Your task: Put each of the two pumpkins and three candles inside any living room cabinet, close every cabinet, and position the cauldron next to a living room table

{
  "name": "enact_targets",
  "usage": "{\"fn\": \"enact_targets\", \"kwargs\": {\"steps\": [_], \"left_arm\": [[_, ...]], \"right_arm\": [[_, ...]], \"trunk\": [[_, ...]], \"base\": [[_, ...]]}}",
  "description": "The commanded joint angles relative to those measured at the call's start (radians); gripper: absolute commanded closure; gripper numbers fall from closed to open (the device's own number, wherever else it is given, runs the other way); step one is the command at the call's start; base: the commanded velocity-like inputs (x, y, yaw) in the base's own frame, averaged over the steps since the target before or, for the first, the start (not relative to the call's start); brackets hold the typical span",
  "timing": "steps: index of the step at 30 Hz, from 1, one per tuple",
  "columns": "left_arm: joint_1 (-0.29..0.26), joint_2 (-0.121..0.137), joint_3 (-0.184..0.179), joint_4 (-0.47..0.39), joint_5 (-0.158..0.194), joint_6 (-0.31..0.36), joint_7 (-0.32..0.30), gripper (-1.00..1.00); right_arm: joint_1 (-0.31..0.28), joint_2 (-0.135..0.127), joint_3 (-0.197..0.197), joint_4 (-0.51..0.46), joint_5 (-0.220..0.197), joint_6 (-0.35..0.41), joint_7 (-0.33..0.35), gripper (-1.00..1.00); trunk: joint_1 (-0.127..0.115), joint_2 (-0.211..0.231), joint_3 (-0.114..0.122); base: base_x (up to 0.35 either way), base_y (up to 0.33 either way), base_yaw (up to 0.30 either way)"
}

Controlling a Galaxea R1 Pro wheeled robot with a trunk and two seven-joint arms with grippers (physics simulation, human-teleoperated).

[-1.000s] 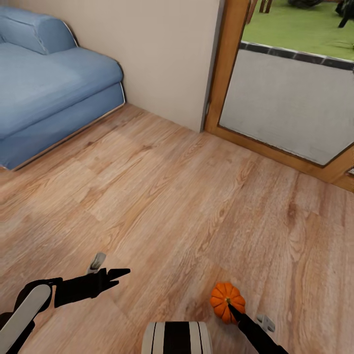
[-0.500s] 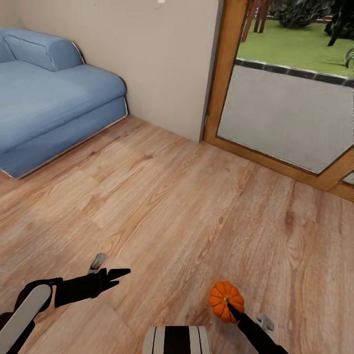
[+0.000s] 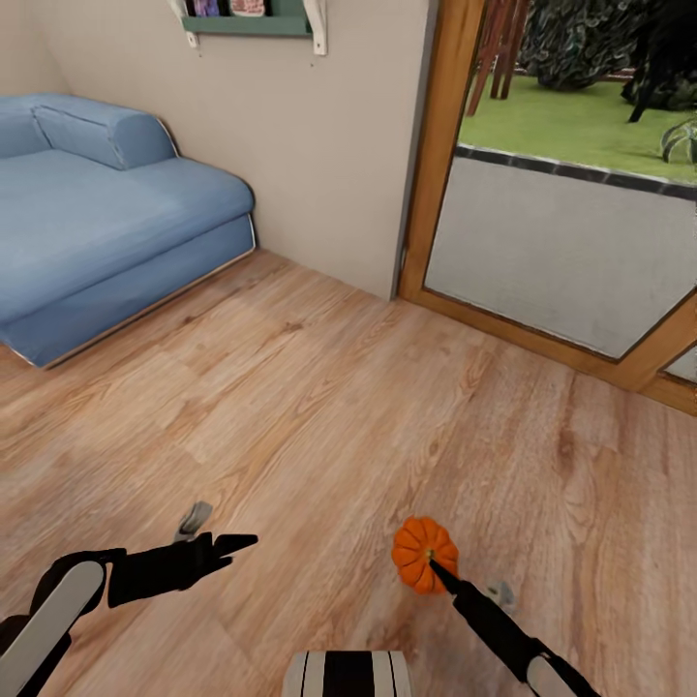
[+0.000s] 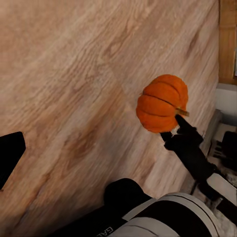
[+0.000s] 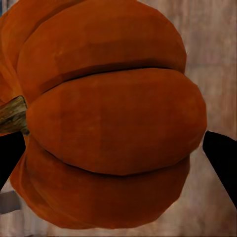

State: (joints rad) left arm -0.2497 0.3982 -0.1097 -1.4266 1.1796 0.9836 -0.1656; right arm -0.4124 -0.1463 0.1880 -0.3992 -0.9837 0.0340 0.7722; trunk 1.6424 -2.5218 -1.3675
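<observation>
Orange and ribbed, the pumpkin (image 3: 423,554) sits clamped in our right pincer (image 3: 438,569), held above the wooden floor (image 3: 339,407) at the lower right of the head view. In the right wrist view the pumpkin (image 5: 106,118) bulges between the two dark fingertips (image 5: 222,158), one on each side, its brownish stem pointing off to one edge. From the left wrist view we see the same pumpkin (image 4: 162,102) in the air with the right arm's black pincer (image 4: 178,124) gripping it, and pale wood planks behind.

Our left pincer (image 3: 230,544) hangs low over the floor at the lower left, carrying nothing. Its dark fingers point toward the middle of the room; we cannot tell from these views whether they are parted or pressed together.

Ahead on the left stands a blue sofa (image 3: 97,223) against a beige wall (image 3: 319,136), with a green shelf (image 3: 257,21) mounted above. To the right, a wood-framed glass door (image 3: 561,242) looks out on a grey terrace and green lawn.
</observation>
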Motion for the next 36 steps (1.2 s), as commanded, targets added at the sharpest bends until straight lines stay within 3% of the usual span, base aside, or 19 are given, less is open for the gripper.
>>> {"fn": "enact_targets", "kwargs": {"steps": [1, 6, 9, 20, 36], "left_arm": [[0.0, 0.001, 0.0, 0.0, -0.016, 0.001, -0.007, -1.0], [0.0, 0.001, 0.004, 0.0, -0.027, 0.001, -0.002, -1.0], [0.0, 0.001, 0.005, 0.0, -0.027, 0.001, -0.002, -1.0], [0.0, 0.001, 0.006, 0.0, -0.035, 0.001, -0.002, -1.0], [0.0, 0.001, 0.003, 0.0, -0.034, 0.002, -0.002, -1.0]], "right_arm": [[0.0, -0.003, 0.0, -0.046, -0.011, 0.041, 0.001, 1.0], [0.0, -0.038, -0.006, -0.146, -0.019, 0.118, 0.003, 1.0], [0.0, -0.045, -0.008, -0.162, -0.021, 0.156, 0.004, 1.0], [0.003, -0.061, -0.009, -0.158, -0.025, 0.169, 0.013, 1.0], [0.001, -0.062, -0.007, -0.152, -0.021, 0.152, 0.003, 1.0]], "trunk": [[-0.001, 0.0, 0.003], [-0.003, 0.001, 0.023], [-0.004, 0.002, 0.034], [-0.009, 0.004, 0.077], [-0.016, 0.008, 0.139]], "base": [[0.0, 0.0, 0.0], [0.0, 0.0, 0.0], [0.0, 0.0, 0.0], [0.0, 0.0, 0.0], [0.0, 0.0, 0.0]]}}
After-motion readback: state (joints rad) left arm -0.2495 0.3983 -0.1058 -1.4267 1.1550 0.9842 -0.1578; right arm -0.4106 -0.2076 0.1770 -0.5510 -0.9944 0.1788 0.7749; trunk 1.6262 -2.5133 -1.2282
